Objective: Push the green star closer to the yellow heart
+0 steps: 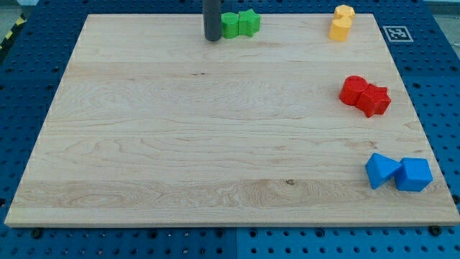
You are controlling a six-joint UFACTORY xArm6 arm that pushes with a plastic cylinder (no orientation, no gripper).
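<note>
Two green blocks touch each other at the view's top centre: a rounder one [230, 25] on the left and the green star [249, 22] on the right. Two yellow blocks stand at the top right, one [344, 13] behind the other [340, 29]; I cannot tell which is the heart. My tip [213, 38] is the lower end of the dark rod. It stands just left of the left green block, touching or almost touching it. The yellow blocks lie far to the right of the green pair.
Two red blocks [365, 95] touch each other at the right side of the wooden board [215, 144]. Two blue blocks [399, 173] sit near the bottom right corner. A fiducial marker [395, 33] lies off the board at top right.
</note>
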